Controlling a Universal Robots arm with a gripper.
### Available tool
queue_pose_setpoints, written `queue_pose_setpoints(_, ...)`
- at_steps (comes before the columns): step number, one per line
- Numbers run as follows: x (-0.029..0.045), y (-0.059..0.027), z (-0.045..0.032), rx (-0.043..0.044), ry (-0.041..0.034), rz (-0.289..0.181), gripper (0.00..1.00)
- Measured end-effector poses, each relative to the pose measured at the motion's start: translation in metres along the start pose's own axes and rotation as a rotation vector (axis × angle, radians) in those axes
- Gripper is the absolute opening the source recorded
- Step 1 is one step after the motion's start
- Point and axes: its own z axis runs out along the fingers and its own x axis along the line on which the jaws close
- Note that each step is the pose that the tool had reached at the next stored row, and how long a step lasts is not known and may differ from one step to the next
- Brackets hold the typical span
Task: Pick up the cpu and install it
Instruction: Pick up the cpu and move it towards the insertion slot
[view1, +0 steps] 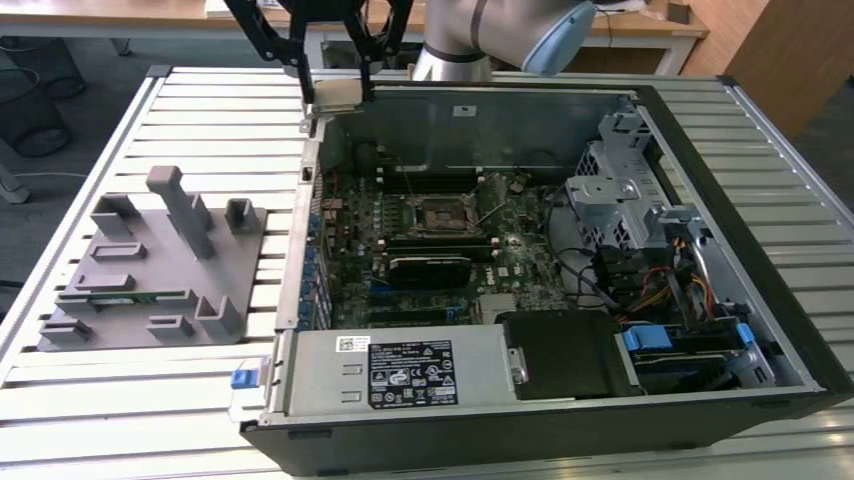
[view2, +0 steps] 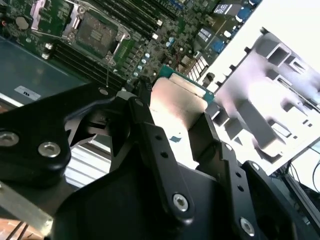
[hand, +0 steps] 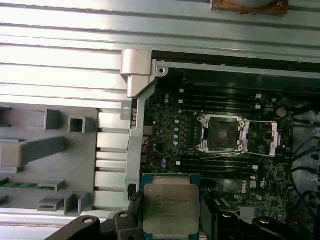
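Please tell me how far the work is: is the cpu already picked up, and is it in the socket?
Done: the cpu is picked up; the gripper is shut on it, off the grey fixture. In hand: it hangs over the edge of the computer case, between the fixture and the motherboard. Left: the socket shows a dark centre with no chip in it, so the cpu is not yet installed.

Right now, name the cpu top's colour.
The cpu top is pale silver-grey, clearest in the first wrist view.

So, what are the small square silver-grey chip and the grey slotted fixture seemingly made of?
The silver-grey square chip: metal lid, dull sheen, on a green board edge. The grey slotted fixture: likely plastic, matte, uniform colour, moulded posts.
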Motion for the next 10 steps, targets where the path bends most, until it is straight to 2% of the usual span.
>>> queue_pose_setpoints(5,-0.0081,-0.0003,0.0003,0.0,0.0,0.0,0.54)
queue_pose_setpoints(10,-0.0216,-0.0009,0.0008,-0.0001,0.0,0.0,0.54)
